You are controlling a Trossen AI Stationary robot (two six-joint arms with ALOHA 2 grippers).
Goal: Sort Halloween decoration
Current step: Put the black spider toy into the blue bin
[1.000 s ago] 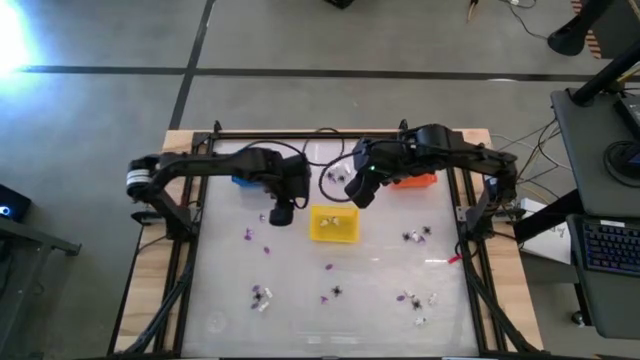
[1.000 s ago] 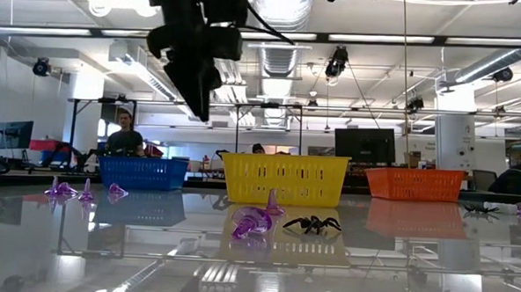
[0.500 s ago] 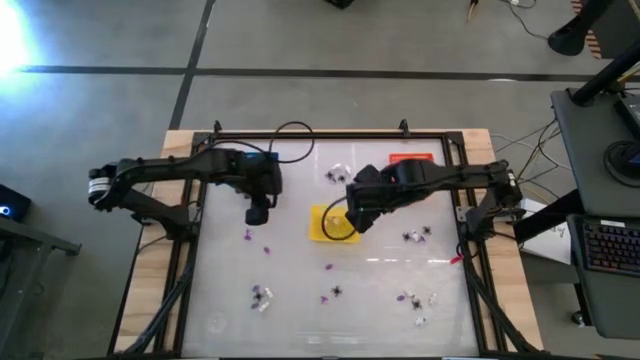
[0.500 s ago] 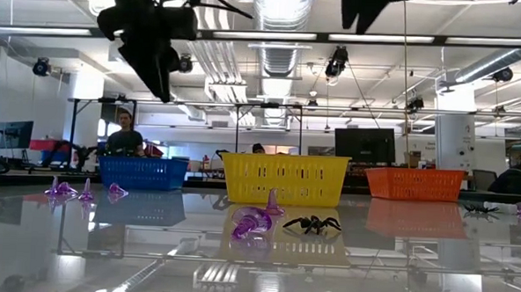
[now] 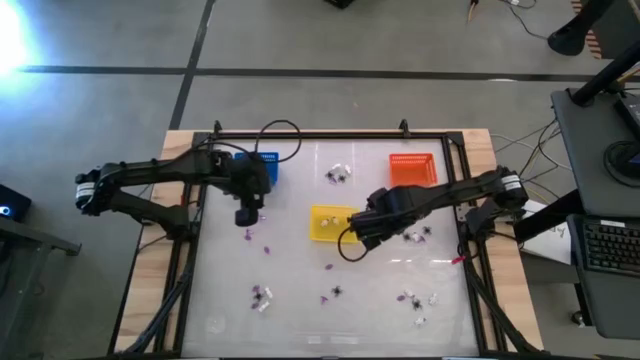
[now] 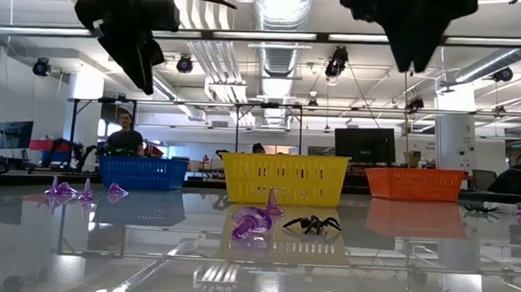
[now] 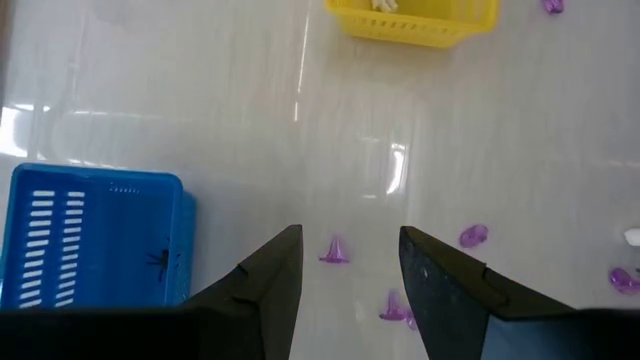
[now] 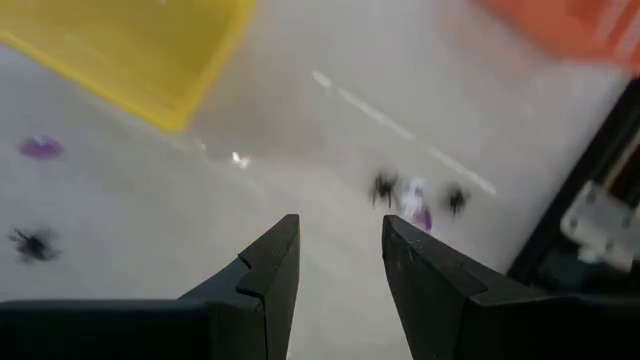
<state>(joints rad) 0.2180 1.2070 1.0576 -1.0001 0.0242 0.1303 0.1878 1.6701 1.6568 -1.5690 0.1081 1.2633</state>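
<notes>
Small Halloween trinkets lie scattered on the white table: purple ones (image 5: 248,236) (image 7: 334,251), black spiders and white pieces (image 5: 418,235) (image 8: 385,187), more along the near side (image 5: 262,295). My left gripper (image 5: 247,215) (image 7: 350,265) hangs open above the table beside the blue basket (image 5: 262,165), over the purple pieces. My right gripper (image 5: 391,223) (image 8: 340,260) hangs open just right of the yellow basket (image 5: 333,222), left of the spider cluster. In the low view a purple trinket (image 6: 253,223) and a black spider (image 6: 313,224) rest on the table.
The orange basket (image 5: 412,170) stands at the far right, the blue basket (image 7: 95,235) at the far left, and the yellow basket (image 7: 415,18) between them holds a white piece. Another trinket group (image 5: 335,175) lies between the far baskets. A black frame (image 5: 190,270) borders the table.
My left gripper has moved toward the table's left edge, away from the yellow basket. My right gripper has travelled from the far side between the baskets toward the near edge, passing along the right side of the yellow basket. No trinket on the table has visibly shifted.
</notes>
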